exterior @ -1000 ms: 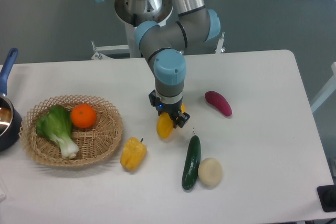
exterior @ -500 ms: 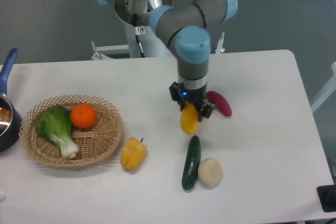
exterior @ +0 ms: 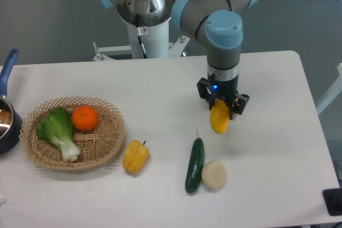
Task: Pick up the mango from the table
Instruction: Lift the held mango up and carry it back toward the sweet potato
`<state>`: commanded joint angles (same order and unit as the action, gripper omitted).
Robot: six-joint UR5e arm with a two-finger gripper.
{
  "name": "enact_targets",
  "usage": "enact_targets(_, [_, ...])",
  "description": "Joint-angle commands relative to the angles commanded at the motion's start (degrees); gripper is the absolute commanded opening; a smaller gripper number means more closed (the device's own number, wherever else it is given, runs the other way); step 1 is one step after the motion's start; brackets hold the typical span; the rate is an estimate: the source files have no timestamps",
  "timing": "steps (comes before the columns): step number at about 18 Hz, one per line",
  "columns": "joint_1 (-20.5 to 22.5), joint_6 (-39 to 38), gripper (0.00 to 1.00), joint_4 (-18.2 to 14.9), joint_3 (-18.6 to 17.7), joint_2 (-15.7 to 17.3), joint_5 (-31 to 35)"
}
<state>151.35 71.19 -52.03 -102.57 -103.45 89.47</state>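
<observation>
Hanging from the gripper (exterior: 223,108), the mango (exterior: 219,119) sits right of centre above the table (exterior: 278,148), jaws clamped on its top end so it dangles clear. Cucumber (exterior: 194,164) and pale round item (exterior: 214,174) lie nearer, untouched. Pick looks done.

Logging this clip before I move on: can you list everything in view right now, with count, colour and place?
mango: 1, yellow-orange, held in the gripper above the table's right half
cucumber: 1, dark green, front centre of the table
pale round item: 1, cream, touching the cucumber's right side
bell pepper: 1, yellow, just right of the basket
basket: 1, tan wicker, left side of the table
orange: 1, orange, in the basket
leafy green vegetable: 1, green and white, in the basket
pot: 1, blue handle, left edge, partly cut off
table: 1, white
gripper: 1, black, shut on the mango
</observation>
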Motion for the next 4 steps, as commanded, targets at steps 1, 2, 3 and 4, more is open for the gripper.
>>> enact_targets(1, [0.0, 0.0, 0.41, -0.4, 0.2, -0.1, 0.1])
enact_targets(2, [0.3, 0.0, 0.41, -0.5, 0.3, -0.2, 0.7])
enact_targets(3, [0.4, 0.0, 0.42, -0.6, 0.2, -0.3, 1.4])
enact_targets(4, [0.4, -0.1, 0.42, -0.6, 0.0, -0.4, 1.6])
